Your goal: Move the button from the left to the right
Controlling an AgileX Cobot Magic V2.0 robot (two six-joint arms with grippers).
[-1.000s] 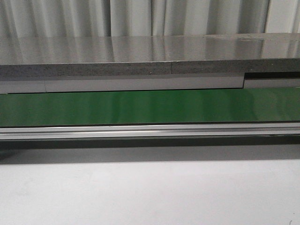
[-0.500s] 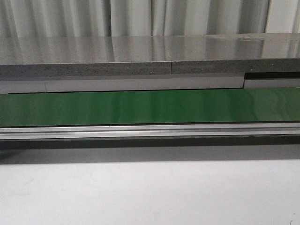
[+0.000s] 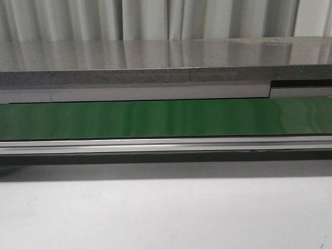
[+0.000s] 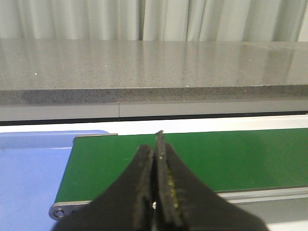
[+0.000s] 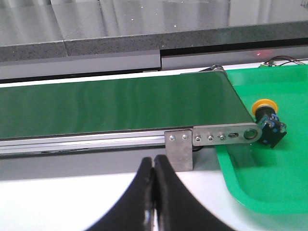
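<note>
The button (image 5: 267, 119), a yellow-orange cap on a black body with small blue-green marks, lies on its side in the green tray (image 5: 269, 187), just past the conveyor's end bracket, seen only in the right wrist view. My right gripper (image 5: 154, 163) is shut and empty over the white table, short of the belt and well apart from the button. My left gripper (image 4: 155, 151) is shut and empty, in front of the green belt (image 4: 231, 154) near its left end. Neither gripper shows in the front view.
The green conveyor belt (image 3: 166, 118) runs across the front view with an aluminium rail (image 3: 166, 145) along its near side. A grey stone-like counter (image 3: 166, 62) lies behind it. A blue tray (image 4: 29, 168) sits at the belt's left end. A metal end bracket (image 5: 211, 137) borders the green tray.
</note>
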